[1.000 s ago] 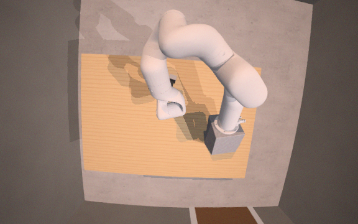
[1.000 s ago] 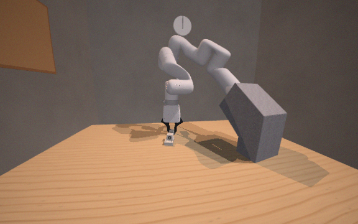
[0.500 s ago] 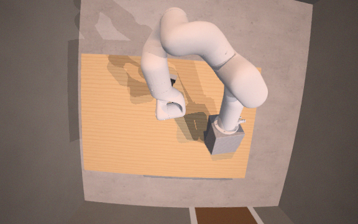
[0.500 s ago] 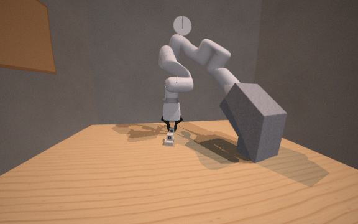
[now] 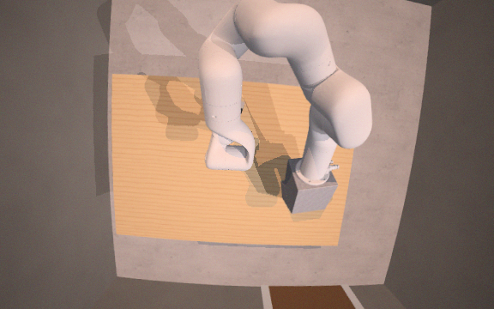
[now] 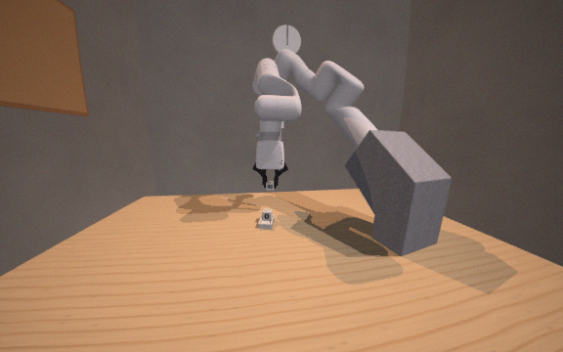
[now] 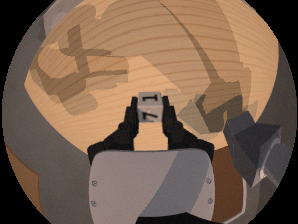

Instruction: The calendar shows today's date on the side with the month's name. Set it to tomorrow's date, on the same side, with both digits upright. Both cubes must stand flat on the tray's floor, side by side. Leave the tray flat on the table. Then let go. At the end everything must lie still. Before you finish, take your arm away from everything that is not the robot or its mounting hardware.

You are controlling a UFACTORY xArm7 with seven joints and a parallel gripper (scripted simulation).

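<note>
My gripper [image 6: 270,185] [image 7: 150,104] is shut on a small white date cube [image 6: 270,185] [image 7: 150,108] and holds it well above the wooden table [image 6: 164,293] [image 5: 165,197]. In the wrist view the cube shows a 1 on its far face and a 7-like digit on the face towards me. Straight below it in the exterior view, the small white calendar tray [image 6: 264,225] lies flat on the table with the other cube [image 6: 267,214] standing in it, a 0 facing the camera. In the top view the arm hides the gripper, the tray and both cubes.
The arm's grey base block [image 6: 399,191] [image 5: 309,193] stands on the table to the right of the tray. The table's edges drop to a grey floor [image 5: 37,172] on all sides.
</note>
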